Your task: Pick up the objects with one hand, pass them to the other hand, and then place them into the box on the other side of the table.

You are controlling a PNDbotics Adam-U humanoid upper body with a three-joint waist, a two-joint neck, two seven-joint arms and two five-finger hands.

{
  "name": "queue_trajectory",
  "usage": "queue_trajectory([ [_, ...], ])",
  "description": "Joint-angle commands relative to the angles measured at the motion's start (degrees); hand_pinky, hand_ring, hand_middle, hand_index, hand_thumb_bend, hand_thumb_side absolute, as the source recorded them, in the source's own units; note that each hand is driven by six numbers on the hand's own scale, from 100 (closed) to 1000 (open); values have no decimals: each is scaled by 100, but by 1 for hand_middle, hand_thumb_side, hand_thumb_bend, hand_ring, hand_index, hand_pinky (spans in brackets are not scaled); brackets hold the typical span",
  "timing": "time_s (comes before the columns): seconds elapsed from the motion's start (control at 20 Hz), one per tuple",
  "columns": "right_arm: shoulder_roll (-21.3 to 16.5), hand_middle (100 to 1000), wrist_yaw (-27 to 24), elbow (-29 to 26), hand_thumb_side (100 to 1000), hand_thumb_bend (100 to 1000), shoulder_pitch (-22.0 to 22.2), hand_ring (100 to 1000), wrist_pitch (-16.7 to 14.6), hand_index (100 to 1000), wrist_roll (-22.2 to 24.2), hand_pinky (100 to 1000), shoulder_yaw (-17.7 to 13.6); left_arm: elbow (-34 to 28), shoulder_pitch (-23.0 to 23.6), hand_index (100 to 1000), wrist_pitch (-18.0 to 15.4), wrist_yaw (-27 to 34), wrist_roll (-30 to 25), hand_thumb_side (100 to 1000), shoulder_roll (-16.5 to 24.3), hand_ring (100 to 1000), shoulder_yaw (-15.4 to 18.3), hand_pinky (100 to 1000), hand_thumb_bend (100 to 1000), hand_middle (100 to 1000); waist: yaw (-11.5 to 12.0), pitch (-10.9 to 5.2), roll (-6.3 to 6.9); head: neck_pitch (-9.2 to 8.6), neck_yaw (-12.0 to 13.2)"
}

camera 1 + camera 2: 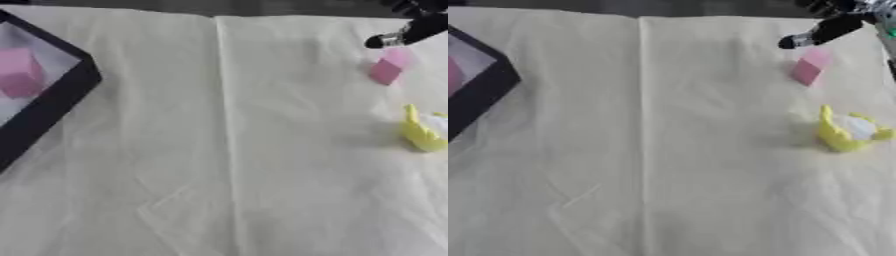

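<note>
Table (219, 165) covered by a pale cream cloth, creased, with one long fold line running from far edge to near edge left of centre. A dark strip borders the far edge; nothing more of the room shows. No brands, labels or writing readable anywhere.

Black-walled box (61, 95) at the table's left edge, set askew, pale floor. A pink block (17, 72) lies inside it.

Right side of the table: a small pink cube (809, 66) resting on the cloth, tilted. Nearer, well apart from it, a yellow object (842, 131) with a pale bluish-white centre, possibly a toy; shape unclear.

Right robot hand (826, 29) enters from the upper right corner; one black finger with a silver band just behind its tip extends down-left, its tip just above the pink cube, apparently not touching. Whether its fingers are spread or curled: cannot tell.
</note>
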Motion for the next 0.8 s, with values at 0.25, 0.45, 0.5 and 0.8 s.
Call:
queue_trajectory([
  [0.25, -376, 887, 446, 375, 429, 672, -66, 916, -27, 885, -221, 896, -335, -97, -73, 768, -35, 25, 116, 445, 248, 704, 119, 715, 410, 706, 77, -51, 7, -122, -107],
  [0.45, -413, 875, 574, 703, 432, 673, -62, 891, -19, 875, -171, 892, -447, -110, -91, 768, -41, 49, 137, 446, 258, 705, 112, 715, 408, 706, 107, -21, 5, -181, -126],
  [0.5, -425, 876, 610, 762, 432, 674, -63, 894, -29, 877, -159, 893, -470, -115, -97, 768, -42, 47, 135, 447, 260, 704, 111, 715, 408, 706, 116, -13, 2, -201, -134],
  [0.8, -487, 878, 716, 963, 428, 675, -26, 902, -97, 887, -103, 895, -570, -124, -126, 769, -23, 14, 121, 447, 262, 705, 104, 716, 410, 706, 202, 54, -24, -277, -196],
])
